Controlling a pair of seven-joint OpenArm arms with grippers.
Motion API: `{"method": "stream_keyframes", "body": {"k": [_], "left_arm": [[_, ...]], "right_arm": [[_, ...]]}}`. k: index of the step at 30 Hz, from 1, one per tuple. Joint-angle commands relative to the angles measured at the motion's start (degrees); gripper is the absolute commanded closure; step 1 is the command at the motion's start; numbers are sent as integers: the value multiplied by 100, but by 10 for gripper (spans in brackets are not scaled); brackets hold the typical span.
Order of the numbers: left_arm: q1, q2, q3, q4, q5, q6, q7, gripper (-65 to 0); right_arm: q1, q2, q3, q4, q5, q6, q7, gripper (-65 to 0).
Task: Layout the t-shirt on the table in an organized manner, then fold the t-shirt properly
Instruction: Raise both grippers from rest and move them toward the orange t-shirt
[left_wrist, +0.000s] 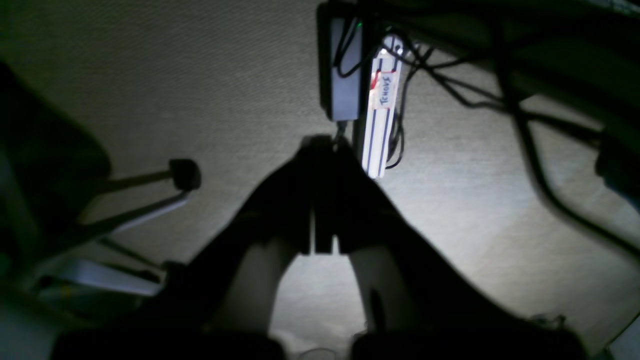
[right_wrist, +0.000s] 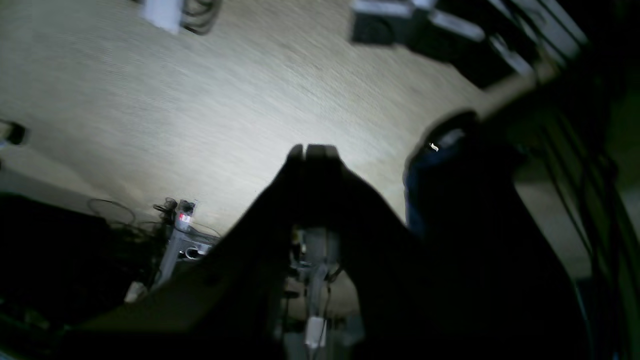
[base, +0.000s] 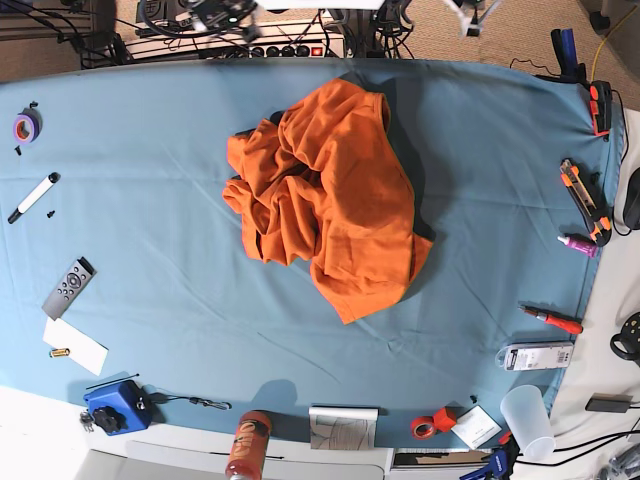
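Note:
The t-shirt (base: 330, 195) is a bright-orange heap, crumpled and bunched, near the middle of the table (base: 150, 230), which is covered in light-blue cloth. Neither wrist view shows the shirt; both look down at beige carpet off the table. My left gripper (left_wrist: 322, 145) is a dark silhouette with its fingers pressed together and nothing between them. My right gripper (right_wrist: 312, 150) looks the same, shut and empty. In the base view only small parts of the arms show at the far edge, well apart from the shirt.
On the left lie a purple tape roll (base: 25, 127), a marker (base: 33, 196) and a remote (base: 68, 287). Tools (base: 583, 187), a red pen (base: 550, 320), a plastic cup (base: 527, 420) and an orange tape roll (base: 433, 423) line the right and near edges. A power strip (left_wrist: 382, 110) and cables lie on the floor.

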Motion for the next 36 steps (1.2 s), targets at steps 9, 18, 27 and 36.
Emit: {"method": "stream_keyframes", "body": {"k": [9,18,27,36], "left_arm": [[1141,-535,-2,1576,-761,-485,-33,0],[2470,-627,-9,3558,-986,-1368,402,0],[3681,-625,-22,5807,-2391,-2090,1882,0],[4323,-619,-157,7733,-2732,-2120,2437,0]], "right_arm": [[-876,1069,4,1821,627,20,-343,0],[-2422,1923,129,4516,774,11,-1187,0],[-3971,1934,1561,6813,793,11,-1858,0],[-4811,1932,2944,8968,1504,173,-1987,0]]}}
